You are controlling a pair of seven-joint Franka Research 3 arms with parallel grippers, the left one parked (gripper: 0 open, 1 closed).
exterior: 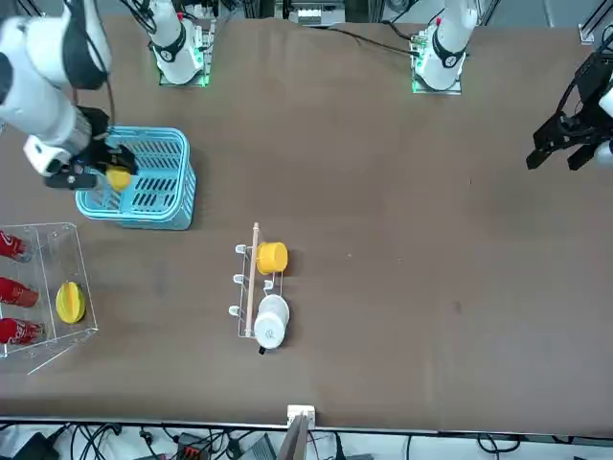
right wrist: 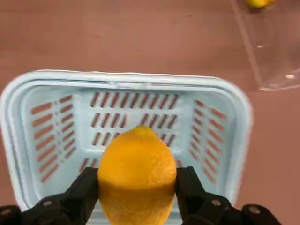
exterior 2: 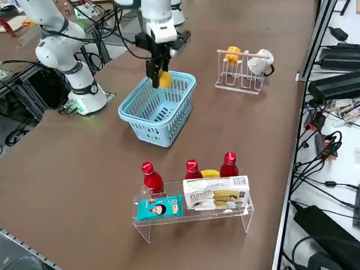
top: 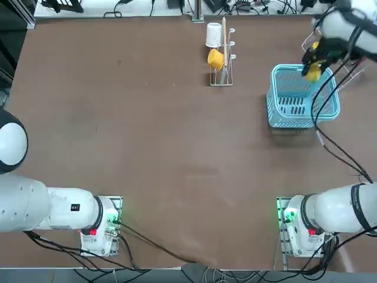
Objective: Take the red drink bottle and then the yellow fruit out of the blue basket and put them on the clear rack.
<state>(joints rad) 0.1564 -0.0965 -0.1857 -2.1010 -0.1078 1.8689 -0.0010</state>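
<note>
Above the blue basket, right gripper pinching the yellow fruit, wrist view alone showing its pointed tip

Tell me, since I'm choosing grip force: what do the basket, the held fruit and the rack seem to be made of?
The blue basket looks like matte moulded plastic: slotted walls, thick rounded rim. The yellow fruit, held in the right gripper over the basket, has dimpled, slightly glossy skin; real or imitation is unclear. The clear rack seems glossy acrylic: see-through panels.
</note>
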